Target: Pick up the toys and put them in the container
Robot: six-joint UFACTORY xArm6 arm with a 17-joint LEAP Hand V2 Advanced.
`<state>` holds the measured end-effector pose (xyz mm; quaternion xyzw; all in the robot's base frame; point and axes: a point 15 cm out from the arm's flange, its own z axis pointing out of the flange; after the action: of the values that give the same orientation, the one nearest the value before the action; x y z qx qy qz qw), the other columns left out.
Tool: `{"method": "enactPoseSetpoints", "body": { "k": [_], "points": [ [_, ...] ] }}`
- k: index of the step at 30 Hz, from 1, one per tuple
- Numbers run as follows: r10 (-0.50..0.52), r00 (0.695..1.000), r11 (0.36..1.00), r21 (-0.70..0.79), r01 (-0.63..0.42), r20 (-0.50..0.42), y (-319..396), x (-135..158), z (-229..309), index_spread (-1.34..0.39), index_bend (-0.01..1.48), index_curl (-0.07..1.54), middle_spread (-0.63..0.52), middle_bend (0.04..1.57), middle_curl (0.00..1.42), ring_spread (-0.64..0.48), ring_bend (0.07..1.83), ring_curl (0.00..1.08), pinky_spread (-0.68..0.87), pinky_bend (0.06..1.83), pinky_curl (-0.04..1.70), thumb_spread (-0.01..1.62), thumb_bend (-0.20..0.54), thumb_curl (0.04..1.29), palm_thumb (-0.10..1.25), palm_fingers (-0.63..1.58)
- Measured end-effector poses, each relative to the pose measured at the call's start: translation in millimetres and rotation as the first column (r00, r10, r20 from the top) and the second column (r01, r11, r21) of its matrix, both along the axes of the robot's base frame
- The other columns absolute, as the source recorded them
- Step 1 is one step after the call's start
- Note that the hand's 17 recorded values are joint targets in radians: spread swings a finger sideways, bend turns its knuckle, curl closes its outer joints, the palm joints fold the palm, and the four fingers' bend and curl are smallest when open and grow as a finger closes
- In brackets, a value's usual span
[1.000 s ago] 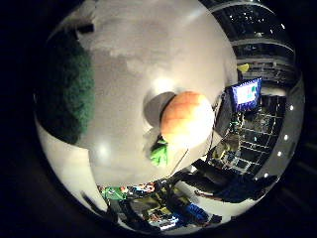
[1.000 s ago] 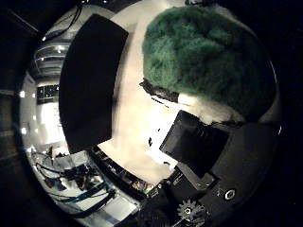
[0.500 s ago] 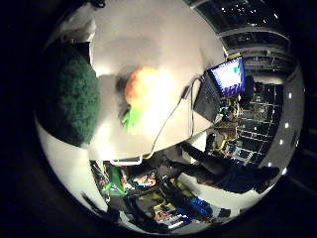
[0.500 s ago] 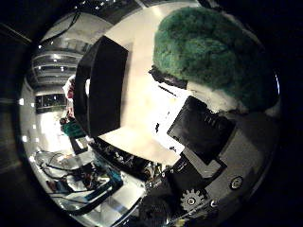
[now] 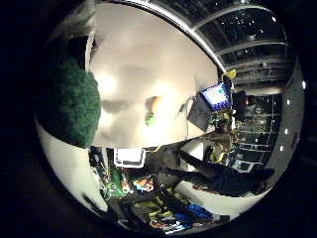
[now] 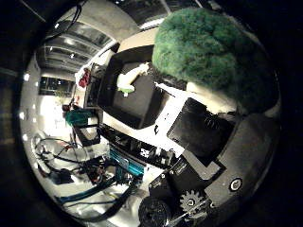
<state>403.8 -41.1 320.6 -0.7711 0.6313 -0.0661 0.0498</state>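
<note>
A green fuzzy toy [image 6: 213, 52] fills much of the right thumb side palm view, close against the palm; it also shows in the right little finger side palm view [image 5: 69, 99]. My hand [image 6: 213, 142] is curled on it, with black and white finger parts right beside it. A black container [image 6: 142, 106] stands on the white table, and a pale toy with a green part [image 6: 129, 78] lies inside it. An orange toy with green leaves [image 5: 156, 105] lies on the white table [image 5: 158, 55], far from the palm.
A lit laptop [image 5: 213, 96] stands on the table by the table's edge near the orange toy. Beyond the table are cluttered shelves and equipment [image 5: 149, 188]. A teal box [image 6: 83, 117] sits past the table's edge.
The views have shifted: the hand has lifted with the green toy. The orange toy looks much smaller and farther off. The container's inside now shows.
</note>
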Motion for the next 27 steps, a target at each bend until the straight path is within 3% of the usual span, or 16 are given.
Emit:
{"method": "enactPoseSetpoints", "body": {
  "k": [8,15,17,18,19,20,21,24,27],
  "points": [
    [0.118,0.983,0.989,0.077,-0.13,0.137,139.2,40.0,2.0,-0.17,1.21,0.65,-0.09,1.34,0.59,-0.16,1.45,0.56,-0.19,1.09,1.1,1.06,-0.015,0.39,0.87,1.21],
    [0.201,0.969,0.968,0.122,-0.219,0.147,210.4,52.2,-31.7,-0.2,1.11,0.61,-0.1,1.27,0.56,-0.17,1.4,0.53,-0.25,1.01,1.03,1.08,-0.025,0.4,0.83,1.19],
    [0.211,0.969,0.967,0.12,-0.226,0.13,214.7,51.9,-42.2,-0.27,0.82,0.55,-0.13,1.18,0.52,-0.19,1.33,0.5,-0.36,0.97,0.92,1.09,-0.026,0.39,0.79,1.04],
    [0.215,0.969,0.966,0.117,-0.229,0.118,215.1,51.6,-47.6,-0.31,0.68,0.52,-0.15,1.08,0.49,-0.21,1.3,0.49,-0.39,0.98,0.91,1.09,-0.028,0.39,0.78,0.75],
    [0.223,0.97,0.966,0.109,-0.233,0.096,214.3,50.5,-55.9,-0.37,0.63,0.52,-0.17,1.0,0.47,-0.22,1.25,0.49,-0.39,0.94,0.9,1.1,-0.031,0.39,0.75,0.48],
    [0.231,0.97,0.966,0.102,-0.238,0.08,213.3,49.6,-62.2,-0.38,0.63,0.52,-0.17,0.99,0.47,-0.22,1.24,0.49,-0.38,0.94,0.91,1.1,-0.029,0.38,0.75,0.47],
    [0.235,0.97,0.966,0.098,-0.241,0.069,212.6,48.6,-65.6,-0.43,0.62,0.48,-0.16,0.84,0.41,-0.18,1.08,0.42,-0.21,0.78,0.87,1.11,-0.03,0.38,0.71,0.15],
    [0.256,0.966,0.962,0.088,-0.257,0.031,209.3,41.7,-76.9,-0.45,0.53,0.42,-0.12,0.69,0.35,-0.07,0.88,0.32,0.06,0.71,0.79,1.11,-0.035,0.36,0.66,-0.06],
    [0.287,0.957,0.956,0.081,-0.284,-0.033,203.6,28.5,-86.7,-0.46,0.31,0.35,-0.05,0.49,0.29,0.05,0.68,0.25,0.28,0.65,0.69,1.09,-0.036,0.33,0.6,-0.16]
  ]
}}
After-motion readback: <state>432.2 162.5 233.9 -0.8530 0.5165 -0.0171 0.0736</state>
